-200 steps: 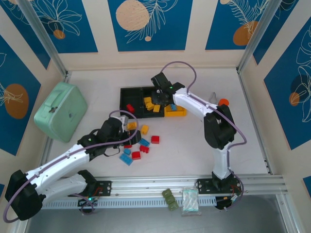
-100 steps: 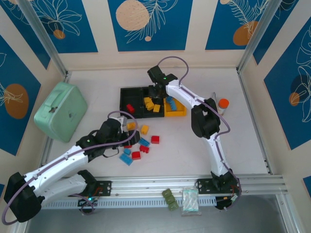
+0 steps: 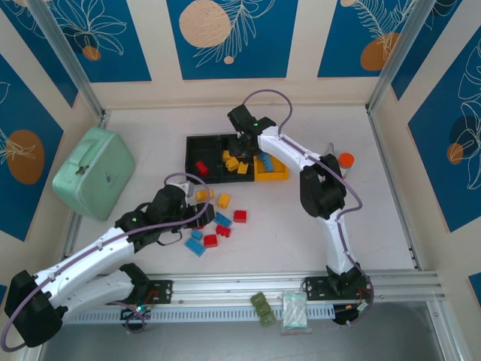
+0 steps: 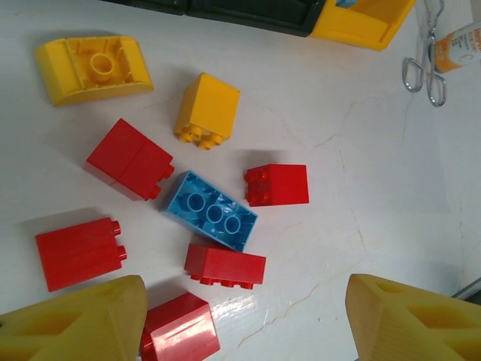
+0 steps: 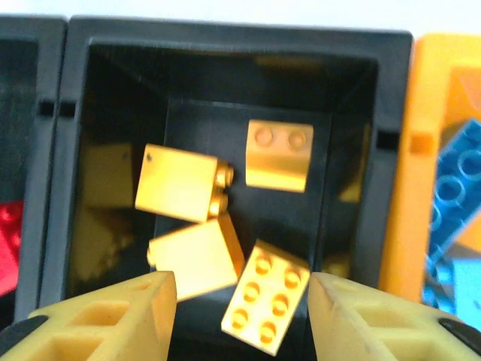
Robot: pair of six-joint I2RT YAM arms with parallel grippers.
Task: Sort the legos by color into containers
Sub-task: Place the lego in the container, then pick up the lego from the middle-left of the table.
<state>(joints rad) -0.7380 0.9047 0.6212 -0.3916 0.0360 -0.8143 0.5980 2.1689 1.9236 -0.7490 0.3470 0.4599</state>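
Nearest the bases: left gripper (image 4: pixel 244 323), fingers wide apart and empty, over loose legos (image 3: pixel 218 220) on the table (image 3: pixel 301 226), a light-blue brick (image 4: pixel 212 211) among red and yellow ones. Farther back: right gripper (image 5: pixel 240 316), also wide and holding nothing, above the middle black bin (image 5: pixel 225 45) of the containers (image 3: pixel 197 140), four yellow bricks (image 5: pixel 278 154) inside; blue bricks (image 5: pixel 455 188) in the adjoining yellow bin (image 5: pixel 417 113) and a red brick (image 3: pixel 201 167) in the left black one.
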